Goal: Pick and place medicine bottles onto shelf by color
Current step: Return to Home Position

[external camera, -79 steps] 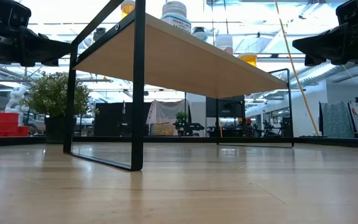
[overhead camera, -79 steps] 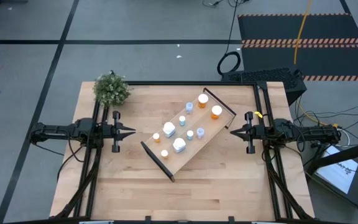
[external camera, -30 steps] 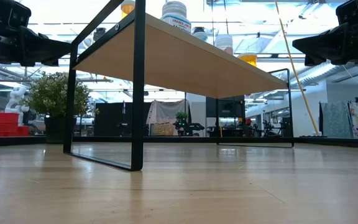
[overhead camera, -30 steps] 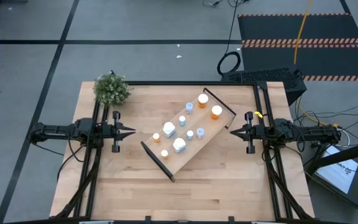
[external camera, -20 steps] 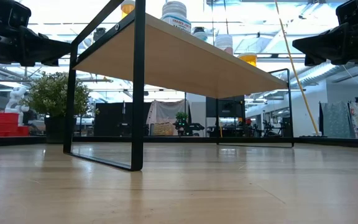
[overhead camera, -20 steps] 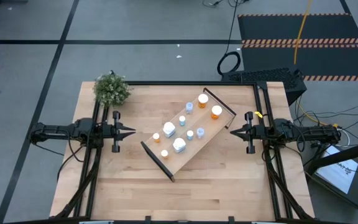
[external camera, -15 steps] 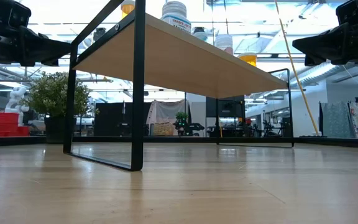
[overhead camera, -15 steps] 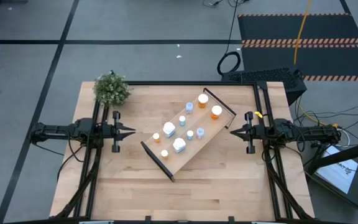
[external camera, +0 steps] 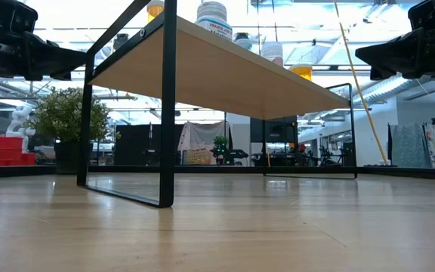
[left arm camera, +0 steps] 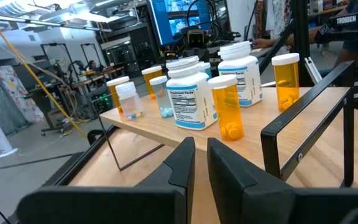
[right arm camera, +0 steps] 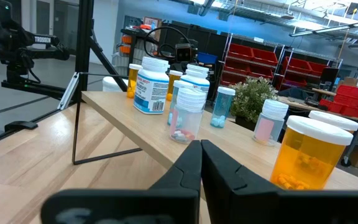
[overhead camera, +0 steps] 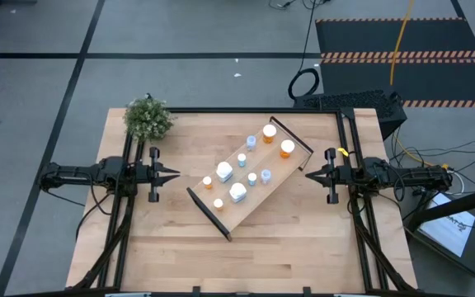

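Medicine bottles [overhead camera: 237,192] all stand on the shelf [overhead camera: 258,196], mid-table.
Sorting looks finished; none remain on the tabletop [overhead camera: 180,239]. Left gripper [overhead camera: 177,174] and right gripper [overhead camera: 308,175] rest at opposite sides, left fingers slightly open, right fingers closed, both, empty.

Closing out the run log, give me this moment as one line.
left gripper: slightly open, empty, left of shelf | right gripper: shut, empty, right of shelf | medicine bottles: standing on shelf
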`<state>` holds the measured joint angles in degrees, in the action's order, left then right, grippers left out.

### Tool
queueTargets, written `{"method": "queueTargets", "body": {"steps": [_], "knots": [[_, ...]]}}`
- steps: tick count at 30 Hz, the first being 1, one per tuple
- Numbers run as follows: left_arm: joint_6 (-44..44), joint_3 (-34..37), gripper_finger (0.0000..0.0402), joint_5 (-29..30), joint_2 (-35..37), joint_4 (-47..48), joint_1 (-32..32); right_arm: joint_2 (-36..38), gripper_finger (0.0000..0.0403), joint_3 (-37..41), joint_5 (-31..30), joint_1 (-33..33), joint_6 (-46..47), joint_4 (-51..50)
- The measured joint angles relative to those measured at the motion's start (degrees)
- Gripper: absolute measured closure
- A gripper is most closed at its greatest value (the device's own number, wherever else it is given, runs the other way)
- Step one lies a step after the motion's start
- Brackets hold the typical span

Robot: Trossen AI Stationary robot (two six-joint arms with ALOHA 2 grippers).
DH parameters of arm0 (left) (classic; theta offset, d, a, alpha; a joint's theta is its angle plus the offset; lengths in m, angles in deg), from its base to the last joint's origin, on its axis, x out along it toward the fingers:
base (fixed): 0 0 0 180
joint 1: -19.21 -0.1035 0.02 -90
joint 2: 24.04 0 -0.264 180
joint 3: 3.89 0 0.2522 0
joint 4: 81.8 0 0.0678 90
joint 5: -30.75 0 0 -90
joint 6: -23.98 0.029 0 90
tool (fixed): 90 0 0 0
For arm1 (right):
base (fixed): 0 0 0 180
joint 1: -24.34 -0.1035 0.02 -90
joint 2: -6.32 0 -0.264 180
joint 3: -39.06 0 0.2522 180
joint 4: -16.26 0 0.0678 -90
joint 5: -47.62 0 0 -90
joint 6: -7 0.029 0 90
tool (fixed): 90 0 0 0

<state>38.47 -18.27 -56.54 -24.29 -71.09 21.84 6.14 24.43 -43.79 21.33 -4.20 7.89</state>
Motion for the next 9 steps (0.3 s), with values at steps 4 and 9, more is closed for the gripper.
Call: {"method": "queueTargets", "body": {"steps": [4,9], "knots": [[-0.1,0.0,0.0355,0.0,0.0,0.0,0.0,0.0,0.0403,0.0,0.0,0.0,0.0,0.0],[-0.1,0.0,0.0355,0.0,0.0,0.0,0.0,0.0,0.0403,0.0,0.0,0.0,0.0,0.0]]}}
